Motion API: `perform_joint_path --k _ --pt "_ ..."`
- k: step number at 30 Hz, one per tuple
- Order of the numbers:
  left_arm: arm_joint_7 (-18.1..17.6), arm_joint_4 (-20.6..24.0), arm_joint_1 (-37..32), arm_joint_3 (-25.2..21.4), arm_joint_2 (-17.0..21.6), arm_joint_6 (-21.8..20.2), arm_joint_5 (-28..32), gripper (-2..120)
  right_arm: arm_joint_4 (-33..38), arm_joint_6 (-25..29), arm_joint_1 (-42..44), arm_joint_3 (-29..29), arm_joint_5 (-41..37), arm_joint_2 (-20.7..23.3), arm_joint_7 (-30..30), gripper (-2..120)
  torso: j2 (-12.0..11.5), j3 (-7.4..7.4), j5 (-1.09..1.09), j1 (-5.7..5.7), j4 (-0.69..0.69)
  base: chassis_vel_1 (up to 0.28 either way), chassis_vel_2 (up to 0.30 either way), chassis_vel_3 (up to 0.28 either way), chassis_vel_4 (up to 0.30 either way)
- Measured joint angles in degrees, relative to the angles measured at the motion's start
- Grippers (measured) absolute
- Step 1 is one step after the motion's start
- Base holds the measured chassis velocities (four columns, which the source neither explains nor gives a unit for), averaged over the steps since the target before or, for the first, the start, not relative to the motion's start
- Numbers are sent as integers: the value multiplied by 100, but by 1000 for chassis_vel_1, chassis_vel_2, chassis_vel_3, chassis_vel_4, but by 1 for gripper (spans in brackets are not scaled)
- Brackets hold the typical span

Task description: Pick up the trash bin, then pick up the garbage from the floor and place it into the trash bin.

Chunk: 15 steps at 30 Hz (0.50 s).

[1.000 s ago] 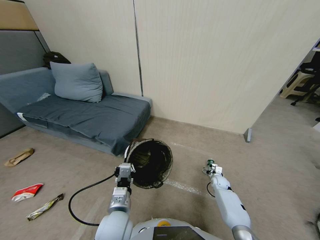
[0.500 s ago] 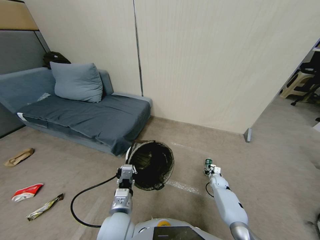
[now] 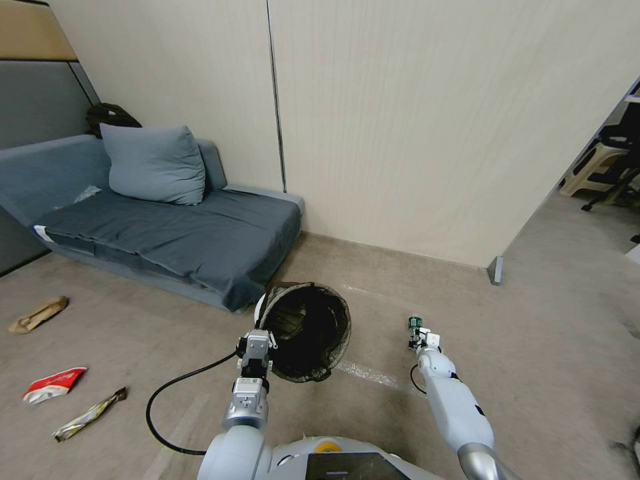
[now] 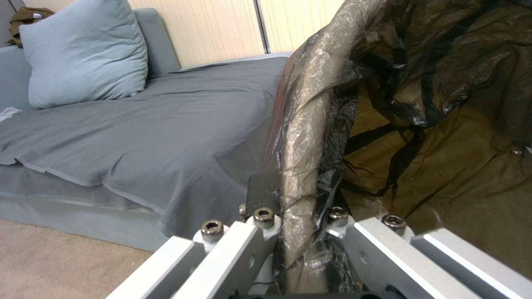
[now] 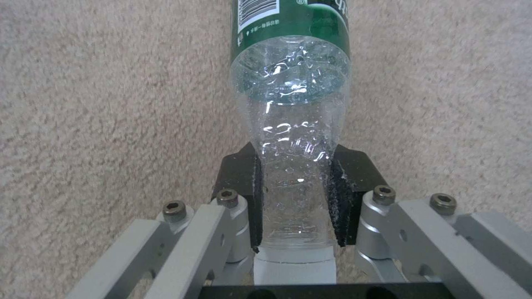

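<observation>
Small round white plastic bin w/ black liner point(image 3: 303, 331) is being held up by its rim, pinched in left gripper point(image 4: 299, 224). Clear plastic bottle w/ green label point(image 5: 291, 124) is being clamped in right gripper point(image 5: 294, 195), well right of bin, not yet dropped in. Red-white packet point(image 3: 53, 385), yellow wrapper point(image 3: 88, 416), brown paper bag point(image 3: 39, 314) are lying far left of left gripper, uncollected.

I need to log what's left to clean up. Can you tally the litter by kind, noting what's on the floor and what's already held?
Brown paper bag, on floor: 1
Red-and-white snack packet, on floor: 1
Yellow wrapper, on floor: 1
Clear bottle, held in right claw: 1
Total: 4 pieces, 3 on the floor
</observation>
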<state>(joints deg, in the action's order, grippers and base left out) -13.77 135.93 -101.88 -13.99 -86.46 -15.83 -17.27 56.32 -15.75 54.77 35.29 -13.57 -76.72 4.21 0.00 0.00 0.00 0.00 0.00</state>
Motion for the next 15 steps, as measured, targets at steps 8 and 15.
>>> perform_joint_path --k 8,15 --pt "-2 -54 24 19 -3 6 -4 0 463 107 151 19 -29 -10 48 22 0 0 1 0 -1 0 0 0 0" --pt "-9 -146 80 57 0 9 55 0 1776 401 531 21 -84 -29 99 22 0 0 -2 0 1 0 0 0 0"
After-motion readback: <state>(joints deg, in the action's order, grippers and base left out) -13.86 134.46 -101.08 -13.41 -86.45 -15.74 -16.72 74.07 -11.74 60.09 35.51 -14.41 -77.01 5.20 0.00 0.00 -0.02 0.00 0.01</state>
